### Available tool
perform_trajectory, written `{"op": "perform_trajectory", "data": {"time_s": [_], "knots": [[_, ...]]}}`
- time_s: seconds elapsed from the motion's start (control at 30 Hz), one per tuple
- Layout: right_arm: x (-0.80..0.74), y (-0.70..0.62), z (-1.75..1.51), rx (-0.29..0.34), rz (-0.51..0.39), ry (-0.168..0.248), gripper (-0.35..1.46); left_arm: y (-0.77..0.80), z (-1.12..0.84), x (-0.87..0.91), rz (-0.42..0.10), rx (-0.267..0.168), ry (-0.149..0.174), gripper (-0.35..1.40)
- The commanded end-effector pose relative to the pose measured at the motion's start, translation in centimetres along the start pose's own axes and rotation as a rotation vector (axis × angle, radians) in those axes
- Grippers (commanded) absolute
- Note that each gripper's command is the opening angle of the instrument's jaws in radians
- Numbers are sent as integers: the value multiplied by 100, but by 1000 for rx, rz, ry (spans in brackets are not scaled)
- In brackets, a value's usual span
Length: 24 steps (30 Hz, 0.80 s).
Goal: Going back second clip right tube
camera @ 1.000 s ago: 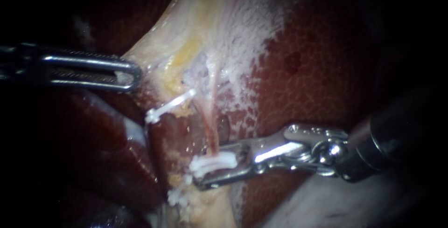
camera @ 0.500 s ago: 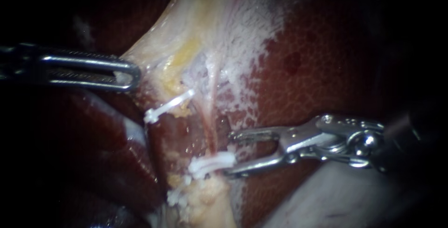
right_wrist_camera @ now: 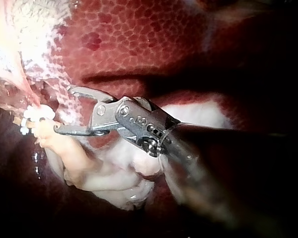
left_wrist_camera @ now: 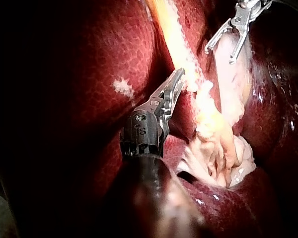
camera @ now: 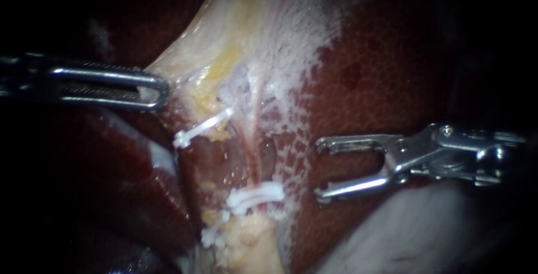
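right tool (camera: 320,168), jaws apart and empty, lies near the clip (camera: 255,195) on the right tube (camera: 256,134); left tool (camera: 161,89) clamped on pale tissue (camera: 185,64); risk: a stray jaw snagging the clip would dislodge it.

You see the mottled dark-red liver (camera: 381,83) on the right of your endoscope view, with a pale yellowish tissue band (camera: 235,38) running down beside it (whitish along its edge)
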Motion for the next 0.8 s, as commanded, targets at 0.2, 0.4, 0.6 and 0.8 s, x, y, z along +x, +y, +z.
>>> {"op": "perform_trajectory", "data": {"time_s": [0.2,0.4,0.6,0.8], "knots": [[3,-3,-4,-1,-8,1,60,6,3,3,2,0,-1,-35],[3,-5,-4,-1,-14,1,60,15,11,8,5,0,-4,-35],[3,-6,-4,-1,-44,1,60,31,25,18,12,-9,7,-35],[2,-6,-5,0,-62,1,60,47,48,31,4,-23,22,-35]]}}
